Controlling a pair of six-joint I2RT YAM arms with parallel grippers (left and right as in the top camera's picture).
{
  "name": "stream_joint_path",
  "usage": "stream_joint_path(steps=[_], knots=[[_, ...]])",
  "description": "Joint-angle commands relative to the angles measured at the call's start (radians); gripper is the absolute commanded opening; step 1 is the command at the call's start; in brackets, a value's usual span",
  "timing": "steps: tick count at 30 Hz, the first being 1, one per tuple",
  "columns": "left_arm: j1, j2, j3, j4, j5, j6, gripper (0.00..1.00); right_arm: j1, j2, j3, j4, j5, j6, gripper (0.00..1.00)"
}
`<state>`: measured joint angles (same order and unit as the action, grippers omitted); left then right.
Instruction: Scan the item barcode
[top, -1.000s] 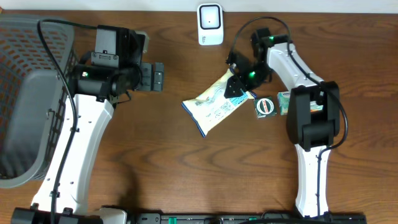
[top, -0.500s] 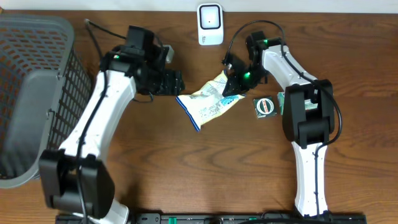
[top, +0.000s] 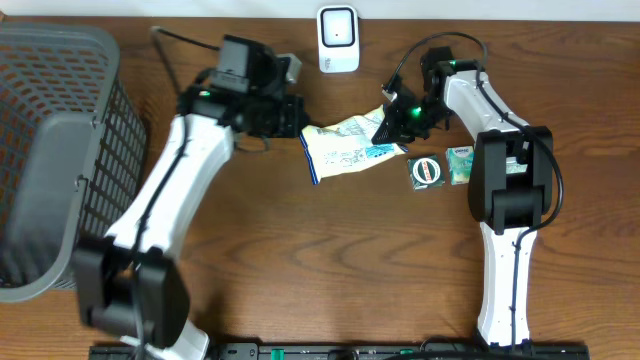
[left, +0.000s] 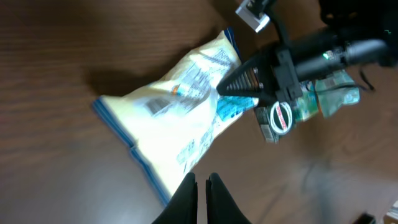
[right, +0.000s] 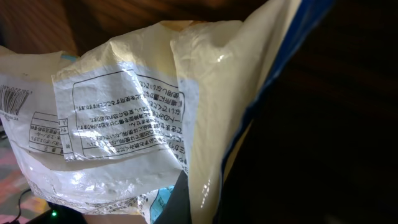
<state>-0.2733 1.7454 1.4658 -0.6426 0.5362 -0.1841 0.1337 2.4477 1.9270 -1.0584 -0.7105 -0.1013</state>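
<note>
A pale yellow snack bag (top: 348, 152) with blue edges lies crumpled on the wooden table below the white scanner (top: 338, 38). My right gripper (top: 386, 131) is shut on the bag's right edge; in the right wrist view the bag (right: 124, 118) fills the frame, its printed back and a barcode (right: 15, 99) showing, and the gripper (right: 208, 199) pinches a fold. My left gripper (top: 302, 124) sits at the bag's upper left corner. In the left wrist view the left gripper (left: 201, 182) is shut, with table showing in the slit and the bag (left: 180, 124) just beside one finger.
A grey mesh basket (top: 60, 150) stands at the left edge. A square box with a round logo (top: 427, 170) and a small green packet (top: 460, 165) lie right of the bag, under the right arm. Both also show in the left wrist view, box (left: 281, 116) and packet (left: 329, 96).
My left arm swung right to the bag's left corner and its jaws closed. The right gripper closed on the bag's right edge and turned it a little.
</note>
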Motion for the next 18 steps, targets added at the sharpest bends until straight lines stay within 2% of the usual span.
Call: stream_joint_path(steps=[1,4,12,14,15,18], knots=[[-0.019,0.12,0.008,0.064,0.015,-0.084,0.08,0.018,0.032,-0.005,-0.004,0.023,0.027,0.01],[-0.047,0.177,0.008,0.114,0.034,-0.141,0.08,0.021,0.032,-0.005,-0.004,0.023,0.027,0.01],[-0.097,0.279,0.008,0.116,-0.009,-0.202,0.07,0.025,0.032,-0.005,-0.008,0.023,0.027,0.03],[-0.097,0.316,0.008,0.113,-0.009,-0.228,0.07,0.025,0.032,-0.005,-0.013,0.023,0.027,0.19],[-0.097,0.345,0.008,0.109,-0.009,-0.245,0.07,0.025,0.032,-0.005,-0.018,0.023,0.026,0.35],[-0.097,0.388,0.008,0.111,-0.009,-0.263,0.07,0.023,0.032,-0.005,-0.029,0.02,0.026,0.46]])
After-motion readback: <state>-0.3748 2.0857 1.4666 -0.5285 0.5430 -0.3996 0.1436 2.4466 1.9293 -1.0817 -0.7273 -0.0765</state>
